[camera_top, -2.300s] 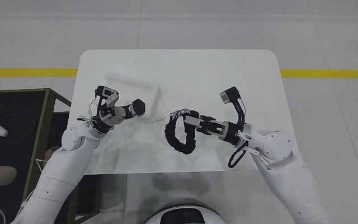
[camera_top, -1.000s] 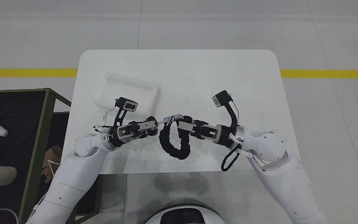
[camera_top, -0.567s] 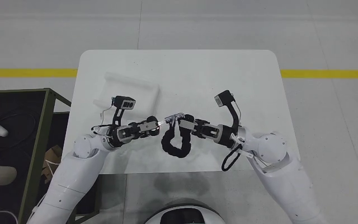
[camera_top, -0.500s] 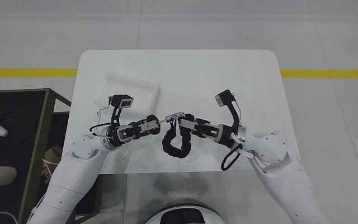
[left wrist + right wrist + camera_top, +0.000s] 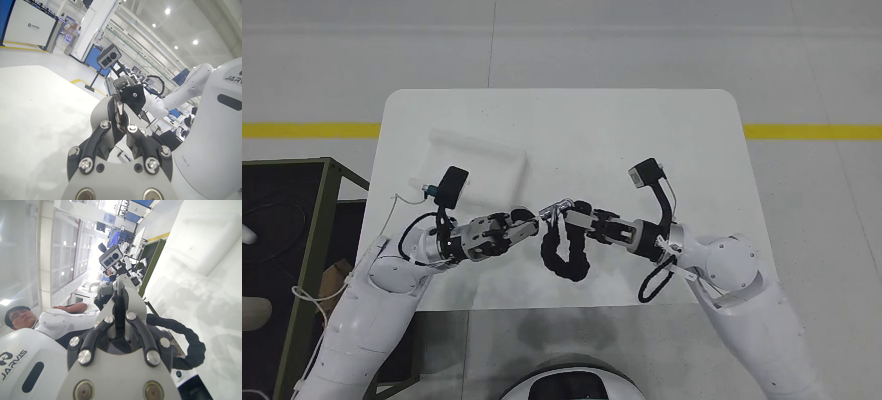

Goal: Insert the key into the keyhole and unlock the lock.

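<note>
1. A shallow white plastic tray (image 5: 482,158) sits on a white table (image 5: 642,130). Everything below is placed from this tray.
2. Just off the tray's corner nearest the robot, the left gripper (image 5: 523,220) hangs above the table. Its jaws are pinched narrow on a small silver metal key (image 5: 117,111).
3. The key's tip meets the keyhole in the silver metal head (image 5: 113,86) of a cable lock. Its depth cannot be told.
4. Farther from the tray, the right gripper (image 5: 570,214) has its jaws clamped on the lock's black fabric-covered end.
5. The lock's black fabric-sleeved cable (image 5: 567,258) droops from there in a loop toward the robot.
6. The key looks light, thin and slippery, so it is best pinched flat across its wide end. The head looks rigid and is the place to brace, while the soft cable would twist.
</note>
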Controlling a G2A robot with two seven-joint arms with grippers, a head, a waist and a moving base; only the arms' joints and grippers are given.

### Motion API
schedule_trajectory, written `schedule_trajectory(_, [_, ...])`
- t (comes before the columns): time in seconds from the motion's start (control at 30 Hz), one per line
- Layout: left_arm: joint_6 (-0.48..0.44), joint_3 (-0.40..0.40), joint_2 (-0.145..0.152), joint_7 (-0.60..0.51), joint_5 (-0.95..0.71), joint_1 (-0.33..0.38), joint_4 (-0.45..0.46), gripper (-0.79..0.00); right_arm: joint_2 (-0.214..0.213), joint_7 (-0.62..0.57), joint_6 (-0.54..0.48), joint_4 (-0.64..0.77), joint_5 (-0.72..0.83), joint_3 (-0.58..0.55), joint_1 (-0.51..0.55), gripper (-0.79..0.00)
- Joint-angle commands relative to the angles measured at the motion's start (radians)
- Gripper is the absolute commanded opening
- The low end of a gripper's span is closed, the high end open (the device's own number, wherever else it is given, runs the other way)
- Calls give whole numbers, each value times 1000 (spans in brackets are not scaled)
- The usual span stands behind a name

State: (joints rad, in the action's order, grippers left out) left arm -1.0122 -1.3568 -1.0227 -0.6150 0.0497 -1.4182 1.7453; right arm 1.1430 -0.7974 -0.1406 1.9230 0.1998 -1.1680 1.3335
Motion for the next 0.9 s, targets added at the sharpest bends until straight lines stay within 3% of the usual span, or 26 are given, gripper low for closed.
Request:
schedule_trajectory(0.0, [0, -12, -5, 73, 116, -9, 17, -785, 0, -5, 0, -3, 5, 1, 1, -785])
schedule_trajectory(0.07, [0, -20, -9, 137, 203, -21, 26, -785, -1, -6, 2, -4, 10, 1, 1, -785])
schedule_trajectory(0.33, [0, -20, -9, 137, 203, -21, 26, -785, -1, -6, 2, -4, 10, 1, 1, -785])
schedule_trajectory(0.37, [0, -20, -9, 137, 203, -21, 26, -465, -1, -6, 2, -4, 10, 1, 1, -785])
schedule_trajectory(0.4, [0, -20, -9, 137, 203, -21, 26, 0, -1, -6, 2, -4, 10, 1, 1, -785])
schedule_trajectory(0.87, [16, -35, -6, 176, 183, -41, 18, 0, -1, 43, -13, 8, 20, -16, 18, -785])
